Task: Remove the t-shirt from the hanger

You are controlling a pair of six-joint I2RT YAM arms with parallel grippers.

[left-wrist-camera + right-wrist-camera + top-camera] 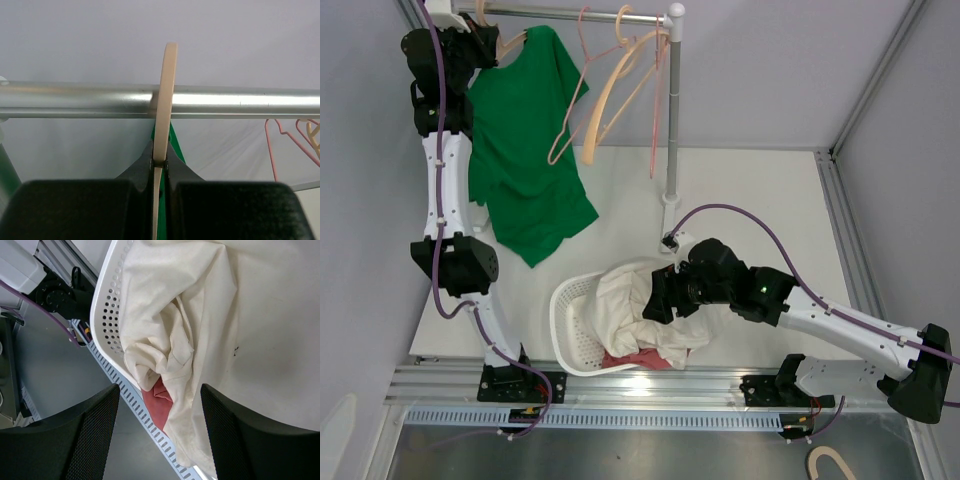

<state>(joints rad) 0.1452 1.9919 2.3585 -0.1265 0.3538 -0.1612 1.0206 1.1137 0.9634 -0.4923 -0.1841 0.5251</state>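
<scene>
At far left, our left hand was clamped on the hook of the hanger, just under the rail. The green t-shirt hung directly below it, long axis running down, not yet off. Our right hand hovered over the laundry basket on the counter with its jaws apart and holding nothing. It was well apart from the shirt, so we judged the left arm nearer.

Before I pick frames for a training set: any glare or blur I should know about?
Left wrist view: glare streak along the rail, left gripper dark and featureless around the hanger. Right wrist view: cream cloth bright yet folds legible, right gripper dark at the bottom edge. Top view: evenly lit, green t-shirt sharp.
</scene>
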